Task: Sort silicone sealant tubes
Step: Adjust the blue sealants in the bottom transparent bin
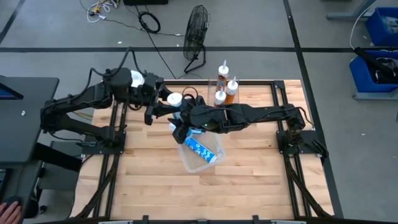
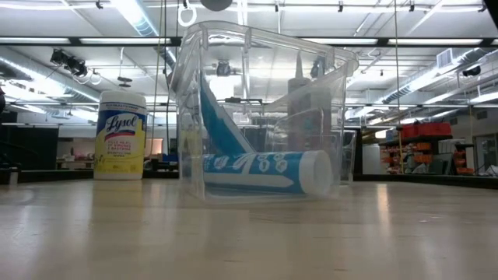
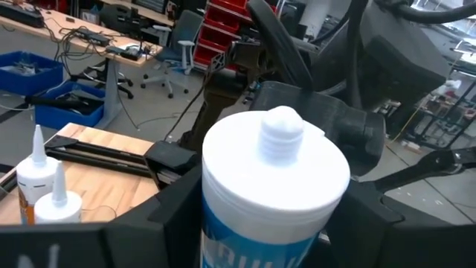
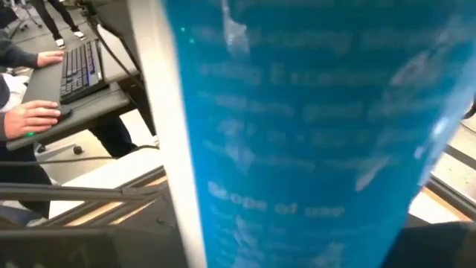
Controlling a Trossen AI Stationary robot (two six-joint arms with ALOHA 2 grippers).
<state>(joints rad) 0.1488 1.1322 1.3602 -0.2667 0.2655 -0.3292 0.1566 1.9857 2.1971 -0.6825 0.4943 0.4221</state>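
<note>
Your left gripper [image 1: 163, 106] is above the far-left part of the light wooden table [image 1: 249, 186]. Its jaws are clamped on a blue silicone sealant tube with white print & a white screw cap [image 3: 275, 171], w/ a dark finger [image 3: 175, 216] pressed on each side and the cap end poking out past the fingers.

Your right gripper [image 1: 185, 127] reaches in from the right, over the far-left rim of the clear plastic bin [image 1: 186, 160] near the table's centre. Its wrist cam is filled by the same blue tube [image 4: 297, 126] right up against it. Can't tell whether its jaws are clamped or loose.

From table height you see 2 blue tubes inside that bin:
- One blue tube lying flat [image 2: 257, 173] on the bin floor, white end facing right.
- One blue tube leaning [image 2: 222, 124] steeply, lower end down by the flat one, upper end toward the bin's left wall.

From above only the flat one [image 1: 202, 150] shows clearly.

Three orange sealant tubes w/ white nozzles [image 1: 225, 87] stand upright, bunched together at the table's far edge, right of centre and well apart from the bin. Two of them show in the left wrist cam too.

A squat yellow wipes canister w/ white lid [image 2: 120, 136] stands upright left of the bin, apart from it.

Beyond the table, a person's hands [image 4: 33, 115] rest by a black keyboard [image 4: 82, 67].
</note>
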